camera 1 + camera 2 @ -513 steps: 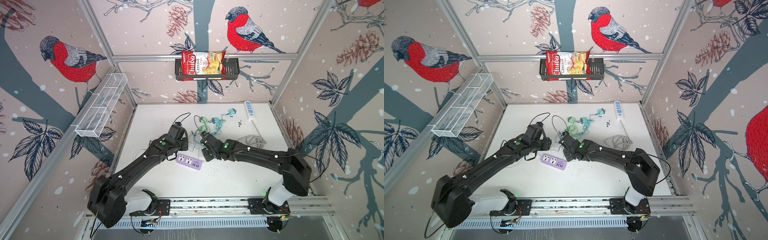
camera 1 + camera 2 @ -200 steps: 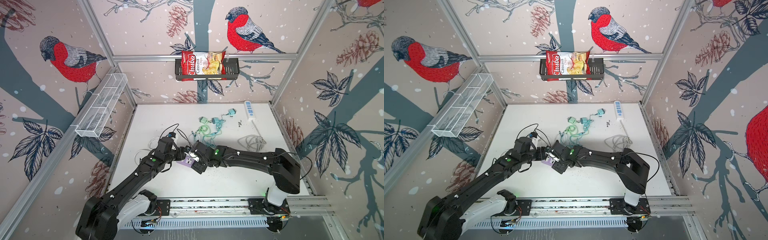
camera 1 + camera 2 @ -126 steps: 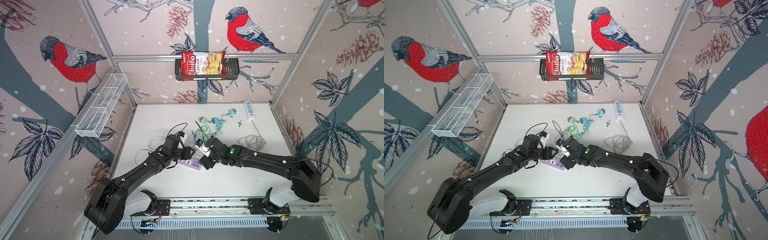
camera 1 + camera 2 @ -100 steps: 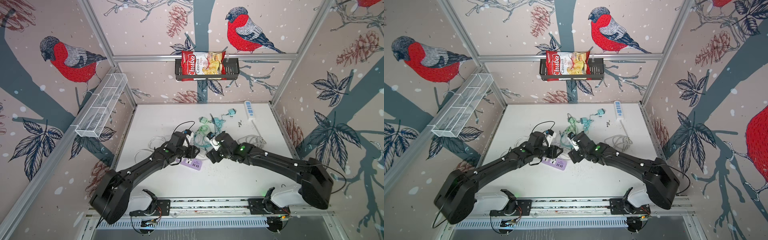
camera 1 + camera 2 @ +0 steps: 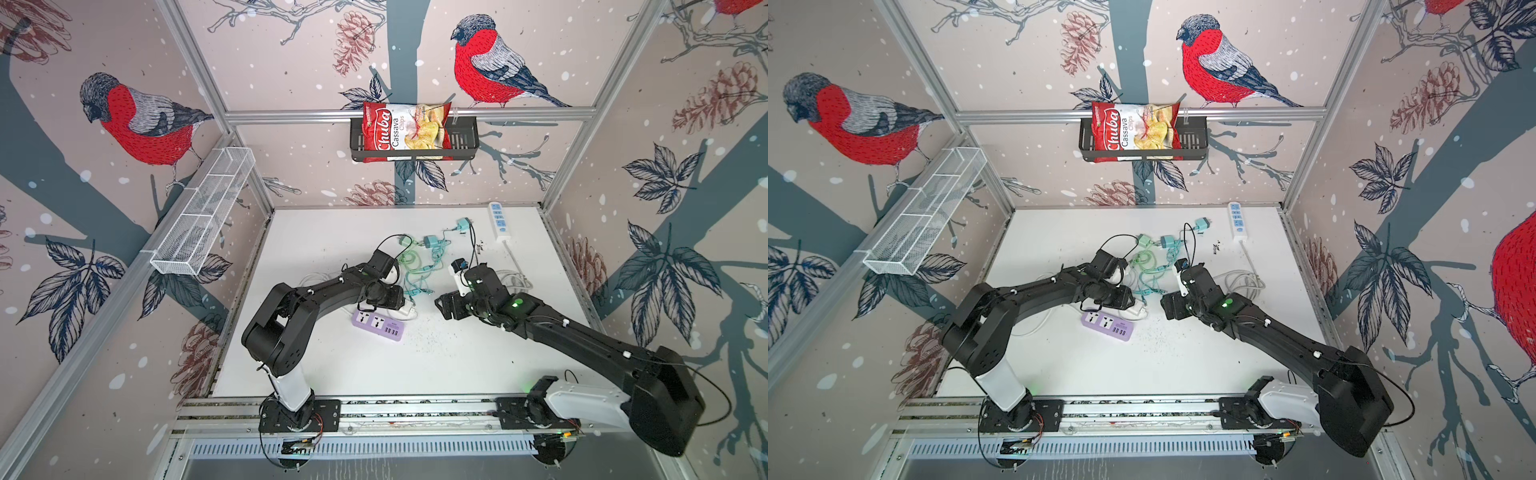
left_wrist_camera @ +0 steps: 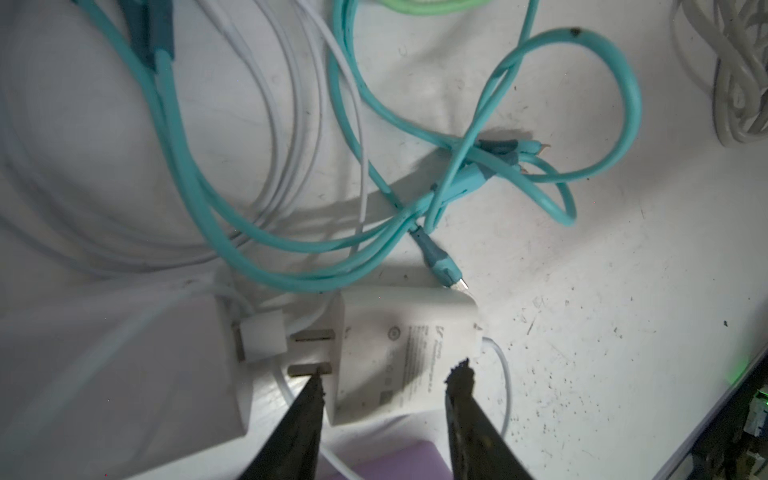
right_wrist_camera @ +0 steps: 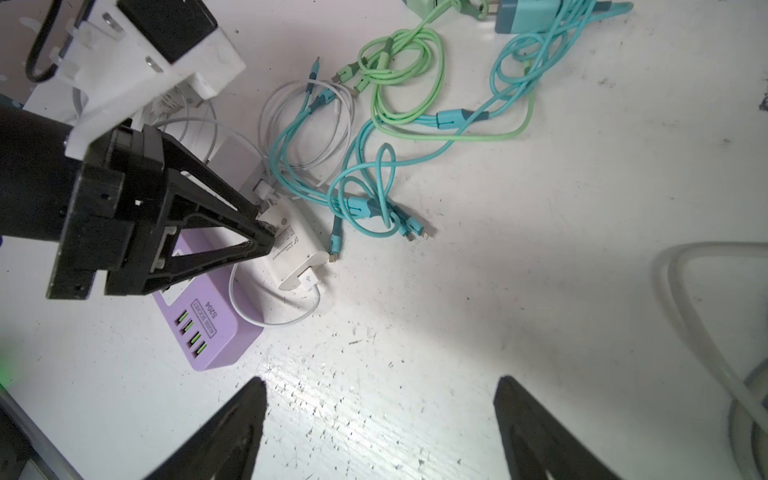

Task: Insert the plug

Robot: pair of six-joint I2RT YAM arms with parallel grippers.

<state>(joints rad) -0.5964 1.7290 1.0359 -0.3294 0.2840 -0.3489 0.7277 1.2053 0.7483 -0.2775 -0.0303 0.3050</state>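
The plug is a white adapter lying flat on the table, its two metal prongs bare, right behind the purple power strip. It also shows as the white plug. My left gripper is low over the plug and open. One fingertip is by a prong and the other is at the plug's far end. My right gripper hovers to the right of the strip. It is wide open, with only bare table between its fingers.
A tangle of teal and green cables lies just behind the plug. A second white adapter sits beside it. A coiled white cable and a white power strip lie at the back right. A chips bag hangs in a basket on the back wall.
My right gripper has pulled back to the right, away from the purple strip, and opened wider. My left gripper has shifted over the white plug and its jaws have narrowed a little.
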